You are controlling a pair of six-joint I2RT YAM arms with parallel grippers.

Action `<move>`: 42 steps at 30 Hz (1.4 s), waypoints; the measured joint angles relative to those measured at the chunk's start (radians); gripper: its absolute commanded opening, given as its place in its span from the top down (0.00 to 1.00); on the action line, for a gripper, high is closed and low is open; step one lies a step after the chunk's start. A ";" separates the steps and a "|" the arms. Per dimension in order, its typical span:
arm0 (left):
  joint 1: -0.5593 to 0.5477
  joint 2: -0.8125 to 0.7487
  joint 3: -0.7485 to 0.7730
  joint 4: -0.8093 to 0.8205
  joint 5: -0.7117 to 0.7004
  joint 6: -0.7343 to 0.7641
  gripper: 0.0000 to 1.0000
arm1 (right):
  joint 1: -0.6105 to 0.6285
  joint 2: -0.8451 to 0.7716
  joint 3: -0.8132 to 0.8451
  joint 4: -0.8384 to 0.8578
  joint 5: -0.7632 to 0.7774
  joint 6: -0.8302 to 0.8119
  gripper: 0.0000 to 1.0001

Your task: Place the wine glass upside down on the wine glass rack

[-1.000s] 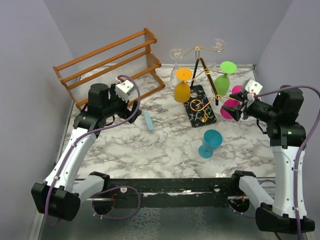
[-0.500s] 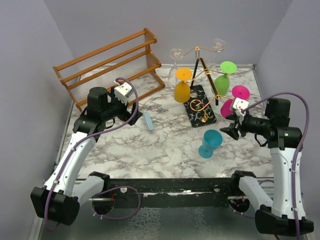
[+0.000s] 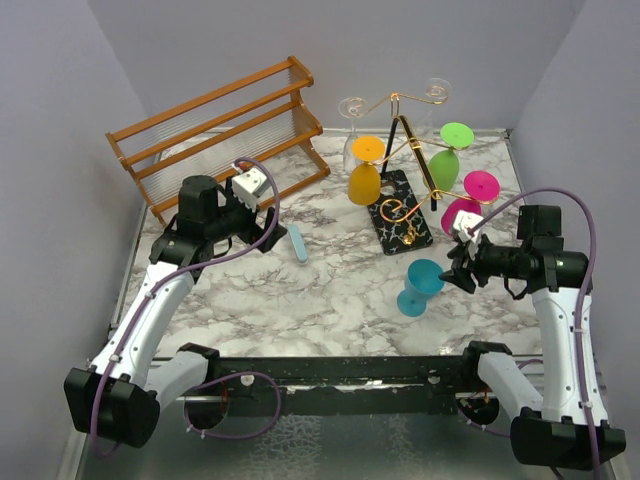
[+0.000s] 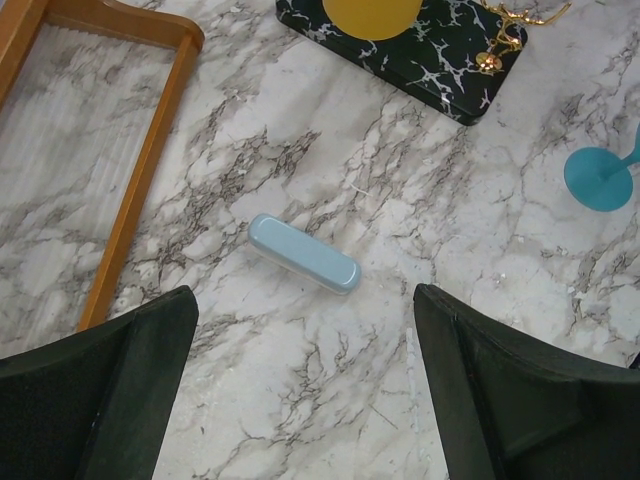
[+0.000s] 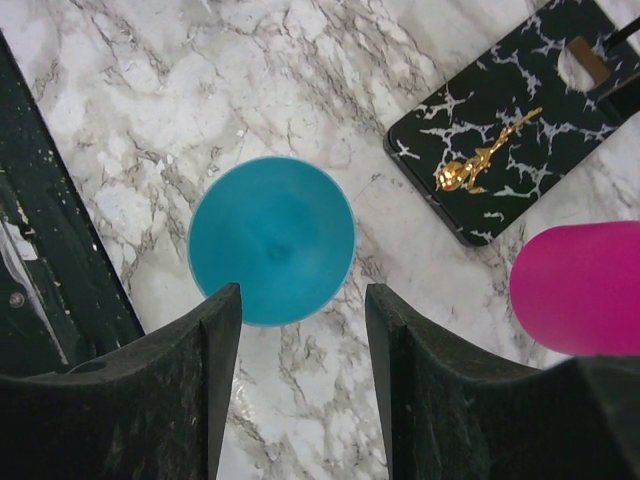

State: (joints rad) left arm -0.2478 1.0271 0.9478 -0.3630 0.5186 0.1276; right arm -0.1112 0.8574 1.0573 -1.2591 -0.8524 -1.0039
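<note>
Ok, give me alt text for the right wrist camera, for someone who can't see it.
A teal wine glass seen from above on the marble table, with the right arm's two spread black fingers at the bottom of the frame. The rack's black, white-veined base lies at upper right, a magenta glass at the right edge.

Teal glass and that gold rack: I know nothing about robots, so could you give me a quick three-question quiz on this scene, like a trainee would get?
1. True or false: the teal glass hangs upside down on the rack.
2. Which gripper is poised over the teal glass? A) the left gripper B) the right gripper
3. What colour is the hanging glass closest to the right gripper?

Key:
1. False. It stands upright on the table.
2. B. Its jaws are open.
3. Pink, the pink glass.
</note>
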 measured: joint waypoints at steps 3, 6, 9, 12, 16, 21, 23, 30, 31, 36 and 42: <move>0.000 0.003 -0.004 0.005 0.003 0.000 0.08 | 0.000 0.016 -0.011 0.014 0.030 0.037 0.51; 0.001 0.005 -0.006 0.013 0.006 0.000 0.08 | 0.000 0.026 -0.011 0.043 0.057 0.077 0.54; 0.004 0.005 -0.006 0.018 0.009 0.000 0.08 | 0.000 0.033 -0.011 0.070 0.073 0.113 0.55; 0.005 0.004 -0.009 0.019 0.009 0.000 0.08 | 0.000 0.046 -0.012 0.094 0.090 0.143 0.57; 0.006 0.004 -0.010 0.019 0.010 0.000 0.08 | 0.000 0.061 -0.025 0.119 0.110 0.164 0.57; 0.006 0.004 -0.011 0.020 0.011 0.001 0.08 | 0.001 0.068 -0.033 0.130 0.131 0.171 0.57; 0.006 0.004 -0.011 0.021 0.011 0.001 0.08 | 0.002 0.069 -0.034 0.132 0.134 0.171 0.59; 0.006 0.006 -0.011 0.026 0.012 0.001 0.08 | 0.033 0.085 -0.056 0.145 0.139 0.180 0.59; 0.006 0.007 -0.011 0.026 0.012 0.001 0.08 | 0.037 0.086 -0.059 0.146 0.142 0.180 0.59; 0.006 0.014 -0.011 0.026 0.012 0.003 0.08 | 0.073 0.093 -0.062 0.156 0.149 0.186 0.60; 0.006 0.023 -0.011 0.026 0.012 0.010 0.08 | 0.211 0.112 -0.092 0.206 0.233 0.248 0.63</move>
State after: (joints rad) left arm -0.2420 1.0500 0.9363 -0.3370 0.5308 0.1379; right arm 0.0994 0.9691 0.9649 -1.0527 -0.6193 -0.7563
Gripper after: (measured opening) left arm 0.917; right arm 0.390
